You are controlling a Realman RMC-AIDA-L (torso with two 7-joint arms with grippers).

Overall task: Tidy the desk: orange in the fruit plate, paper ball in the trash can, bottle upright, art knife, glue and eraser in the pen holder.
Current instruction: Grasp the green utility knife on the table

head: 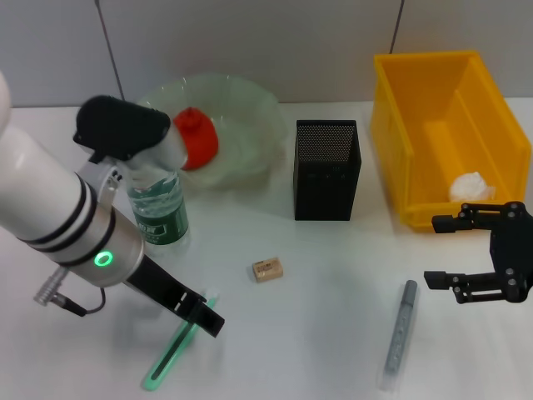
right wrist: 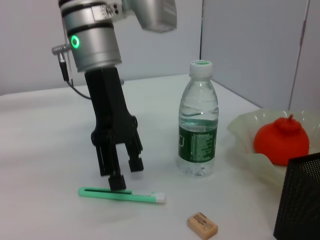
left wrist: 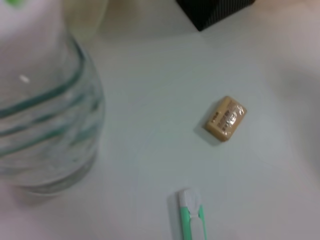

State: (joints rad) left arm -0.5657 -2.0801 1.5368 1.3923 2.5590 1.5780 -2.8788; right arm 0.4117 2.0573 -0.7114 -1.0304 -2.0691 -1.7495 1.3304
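My left gripper (head: pixel 206 317) is open and hangs just above the green art knife (head: pixel 173 352), which lies flat near the table's front left. The right wrist view shows the left gripper's fingers (right wrist: pixel 118 181) over the knife (right wrist: pixel 122 195). The bottle (head: pixel 158 208) stands upright beside the left arm. The orange (head: pixel 196 138) sits in the pale green fruit plate (head: pixel 250 108). The tan eraser (head: pixel 267 269) lies mid-table and the grey glue stick (head: pixel 400 333) at front right. The black mesh pen holder (head: pixel 327 169) stands at centre. The paper ball (head: pixel 470 185) lies in the yellow trash bin (head: pixel 391 133). My right gripper (head: pixel 443 250) is open and empty.
The left wrist view shows the bottle (left wrist: pixel 45 110), the eraser (left wrist: pixel 226 119), the knife's tip (left wrist: pixel 191 215) and a corner of the pen holder (left wrist: pixel 215 10). The right wrist view shows the bottle (right wrist: pixel 198 125), eraser (right wrist: pixel 202 225) and orange (right wrist: pixel 280 140).
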